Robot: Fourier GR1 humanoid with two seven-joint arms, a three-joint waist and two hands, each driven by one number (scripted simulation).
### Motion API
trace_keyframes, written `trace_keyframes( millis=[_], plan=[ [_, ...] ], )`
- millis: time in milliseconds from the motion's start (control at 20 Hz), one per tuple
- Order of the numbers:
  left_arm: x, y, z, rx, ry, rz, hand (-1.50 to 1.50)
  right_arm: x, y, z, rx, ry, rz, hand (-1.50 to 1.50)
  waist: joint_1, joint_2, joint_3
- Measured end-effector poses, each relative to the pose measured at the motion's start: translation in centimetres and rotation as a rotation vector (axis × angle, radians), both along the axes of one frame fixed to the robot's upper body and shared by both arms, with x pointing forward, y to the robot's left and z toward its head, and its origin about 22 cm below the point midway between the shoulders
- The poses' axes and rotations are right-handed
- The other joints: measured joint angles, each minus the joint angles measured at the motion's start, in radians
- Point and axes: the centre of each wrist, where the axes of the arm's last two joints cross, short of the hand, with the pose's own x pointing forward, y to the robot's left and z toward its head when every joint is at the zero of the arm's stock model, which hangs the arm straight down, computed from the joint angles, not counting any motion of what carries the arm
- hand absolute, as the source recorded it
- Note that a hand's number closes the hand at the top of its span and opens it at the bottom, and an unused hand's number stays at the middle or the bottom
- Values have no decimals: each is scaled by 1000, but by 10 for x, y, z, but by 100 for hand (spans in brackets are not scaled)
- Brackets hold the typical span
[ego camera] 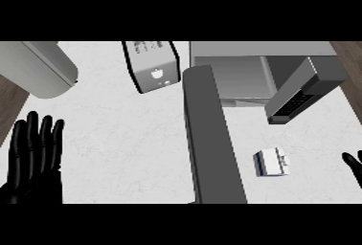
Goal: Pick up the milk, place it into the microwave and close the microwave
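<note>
A small white and blue milk carton point(271, 162) lies on the white counter point(127, 143), right of the open microwave door point(210, 143). The microwave point(262, 72) stands at the back right, its grey cavity showing. My right hand point(354, 165) shows only as fingertips at the right edge, a little right of the carton and apart from it. At the lower left my left hand point(34, 158) rests open, fingers straight and pointing up, holding nothing.
A toaster-like appliance point(152, 64) stands at the back centre. A large grey cylinder point(39, 67) lies at the back left. A dark panel with buttons point(300, 95) juts out in front of the microwave at the right. Wood floor shows beyond both counter ends.
</note>
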Motion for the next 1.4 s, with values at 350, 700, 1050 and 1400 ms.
trace_keyframes(
  millis=[350, 700, 1050, 1400],
  plan=[
    [-47, -3, -7, -31, 12, 4, -150, -31, -23, -12, -29, 11, -11, -150, 7, 1, -1],
    [-82, 0, -14, -28, 17, -2, -150, -38, -21, -27, -77, -2, -55, -150, 14, 2, -1],
    [-107, 14, -20, -25, 16, 5, -150, -29, -20, -52, -100, 6, -94, -150, 19, 3, -1],
    [-131, 22, -31, -18, 20, 7, -150, -3, -10, -78, -148, 26, -115, -150, 26, 3, -1]
  ],
)
